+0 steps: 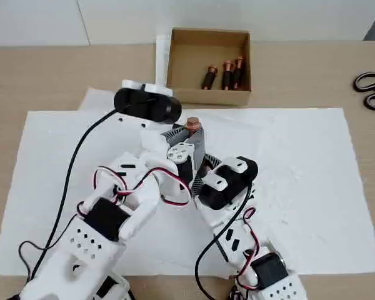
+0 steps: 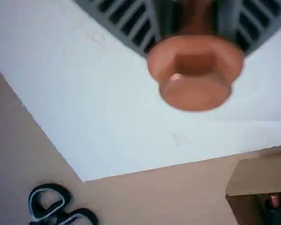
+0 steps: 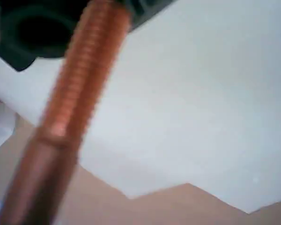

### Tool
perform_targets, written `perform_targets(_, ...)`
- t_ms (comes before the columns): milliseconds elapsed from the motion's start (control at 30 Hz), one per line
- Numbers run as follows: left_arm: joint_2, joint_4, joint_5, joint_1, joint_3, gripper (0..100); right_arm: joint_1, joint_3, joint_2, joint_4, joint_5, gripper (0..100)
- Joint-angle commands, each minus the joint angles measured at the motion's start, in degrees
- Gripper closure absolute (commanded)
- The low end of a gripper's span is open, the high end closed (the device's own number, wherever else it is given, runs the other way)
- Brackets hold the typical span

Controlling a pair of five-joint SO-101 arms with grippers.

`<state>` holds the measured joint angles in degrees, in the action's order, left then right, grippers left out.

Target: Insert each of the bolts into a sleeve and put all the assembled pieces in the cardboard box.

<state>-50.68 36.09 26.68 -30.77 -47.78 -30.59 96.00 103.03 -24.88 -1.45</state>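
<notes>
My left gripper (image 1: 189, 145) is shut on a copper bolt (image 1: 192, 124), near the middle of the white paper. The bolt's hex head (image 2: 195, 71) sticks out between the grey slatted fingers (image 2: 124, 21). My right gripper (image 1: 204, 170) sits just in front of the left one, partly hidden under the arms. It holds a dark sleeve (image 3: 35, 30) whose round opening shows. The bolt's threaded shaft (image 3: 86, 70) runs close beside that opening. The cardboard box (image 1: 175, 62) stands at the back of the table with three assembled pieces (image 1: 224, 76) inside.
A white paper sheet (image 1: 300, 175) covers most of the table. Black scissors (image 1: 372, 89) lie on bare wood at the far right and show again as scissors (image 2: 56, 208) in the left wrist view. The box corner (image 2: 257, 178) is also in that view.
</notes>
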Motion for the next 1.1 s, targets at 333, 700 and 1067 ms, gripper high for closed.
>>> perform_targets(333,-14.8,-6.4,-2.6,0.1,-8.6,99,0.0,0.4,0.6,0.8,0.2,99.5)
perform_targets(700,-14.8,-22.9,-4.9,0.0,-17.9,99,0.0,0.4,0.6,0.8,0.2,99.5)
perform_targets(1067,-14.7,-27.2,-7.2,0.0,-20.8,99,0.0,0.4,0.6,0.8,0.2,99.5)
